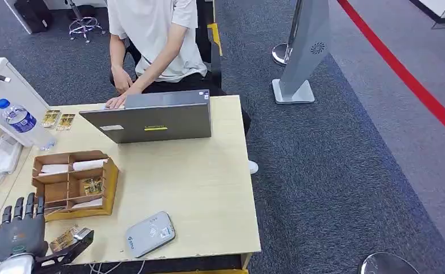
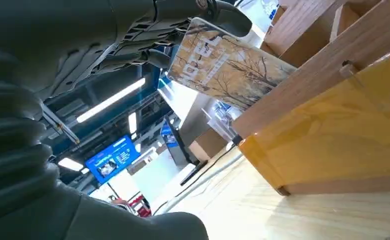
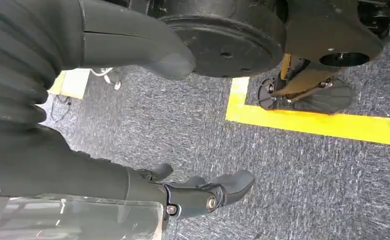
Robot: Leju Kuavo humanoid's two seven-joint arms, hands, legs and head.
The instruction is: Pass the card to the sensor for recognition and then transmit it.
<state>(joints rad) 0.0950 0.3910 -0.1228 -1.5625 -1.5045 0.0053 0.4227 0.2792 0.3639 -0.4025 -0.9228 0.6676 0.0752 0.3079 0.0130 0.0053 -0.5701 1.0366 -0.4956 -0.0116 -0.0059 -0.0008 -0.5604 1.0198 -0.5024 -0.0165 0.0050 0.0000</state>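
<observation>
left hand [image 1: 19, 231] pinches glossy rectangular card [image 1: 66, 238].

Hardly any writing here can be read. The grey laptop [image 1: 157, 121] on the table [image 1: 209, 188] carries a yellow strip on its lid with dark lettering, too small to make out, and a pale sticker nearer the lid's left corner, equally illegible. The grey card reader [image 1: 148, 233] near the table's front edge has a small blue mark and a little label on its top; neither can be read. The card [image 2: 223, 65] held in the left hand [image 1: 20, 228] shows printed blocks of text over a picture of autumn trees, blurred beyond reading except for the large word "HOTEL". A blue screen [image 2: 112, 158] hanging in the background bears white characters, also too small.
</observation>
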